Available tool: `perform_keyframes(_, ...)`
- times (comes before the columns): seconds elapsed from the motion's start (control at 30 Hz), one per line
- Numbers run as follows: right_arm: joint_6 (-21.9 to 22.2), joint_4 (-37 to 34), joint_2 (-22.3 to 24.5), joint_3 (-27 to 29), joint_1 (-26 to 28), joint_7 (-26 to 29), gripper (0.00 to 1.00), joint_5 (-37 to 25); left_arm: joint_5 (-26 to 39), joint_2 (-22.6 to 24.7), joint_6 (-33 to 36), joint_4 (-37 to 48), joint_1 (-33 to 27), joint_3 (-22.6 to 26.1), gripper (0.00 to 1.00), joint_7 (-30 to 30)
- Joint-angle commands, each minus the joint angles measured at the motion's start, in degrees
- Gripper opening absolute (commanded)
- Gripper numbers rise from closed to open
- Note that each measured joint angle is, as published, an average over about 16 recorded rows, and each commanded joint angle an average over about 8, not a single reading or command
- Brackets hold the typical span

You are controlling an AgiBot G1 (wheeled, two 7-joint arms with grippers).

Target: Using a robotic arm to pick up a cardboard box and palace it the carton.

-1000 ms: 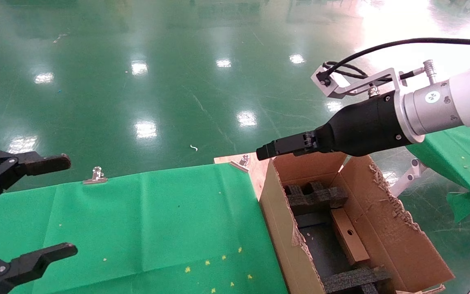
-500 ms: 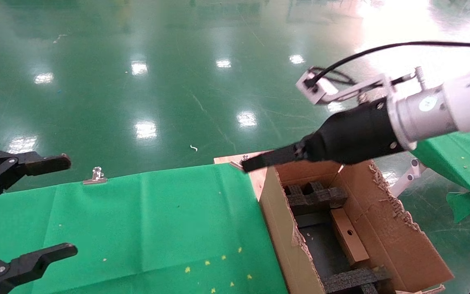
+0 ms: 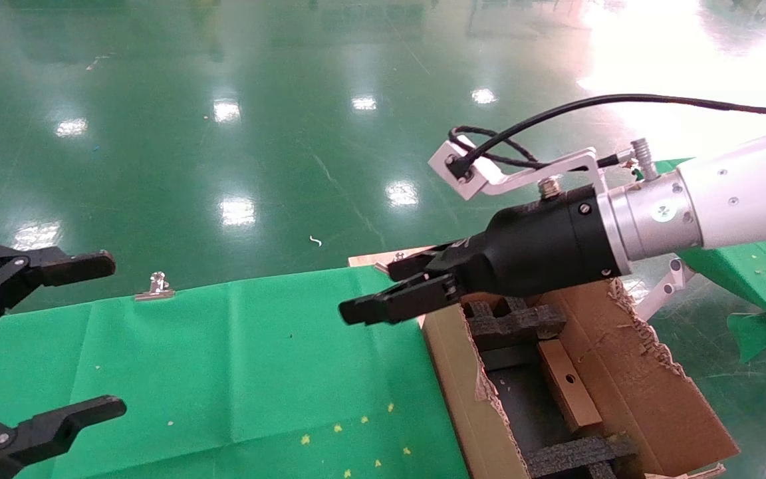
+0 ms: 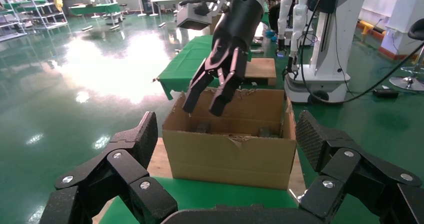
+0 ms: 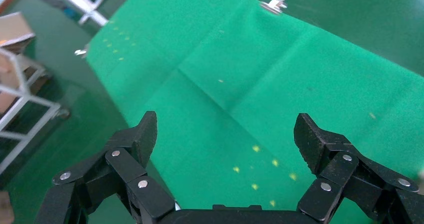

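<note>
The slim brown cardboard box (image 3: 572, 399), with a round hole, lies inside the large torn carton (image 3: 629, 372) between black foam blocks (image 3: 516, 322). The white robotic arm's right gripper (image 3: 380, 289) hangs open and empty above the carton's far left corner and the edge of the green table (image 3: 256, 359). In the left wrist view the right gripper (image 4: 203, 106) hovers over the carton (image 4: 230, 154). Under the right gripper (image 5: 225, 134) in its own wrist view is only green cloth. My left gripper (image 3: 107, 332) is parked open at the table's left end, and in its own view the left gripper (image 4: 227, 139) faces the carton.
A metal clip (image 3: 155, 286) holds the cloth at the table's far edge. A wooden board (image 3: 416, 279) lies under the carton. Another green-covered table (image 3: 755, 266) stands to the right. A white robot base (image 4: 325, 59) stands beyond the carton.
The right gripper has moved left from above the carton's far end to over the table edge, and its fingers now show spread apart. The left arm has not moved.
</note>
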Motion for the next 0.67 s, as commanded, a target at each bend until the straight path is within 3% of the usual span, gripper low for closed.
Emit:
perform_keyframes(0.03,-0.8,0.0,-0.2,2.7,-2.2,-2.6,1.00,0.8,0.0,0.0,0.0,0.0,0.0,0.0,1.00,0.0)
perform_keyframes(0.57,-7.1,-0.1,-1.7,23.8,-19.5,-23.5,1.00,6.9,0.0,0.0,0.0,0.0,0.0,0.0,1.00,0.0)
perform_keyframes(0.67,-7.7,-0.1,-1.9,25.8,-21.1,-25.5,1.00,7.4,0.0,0.0,0.0,0.0,0.0,0.0,1.00,0.0)
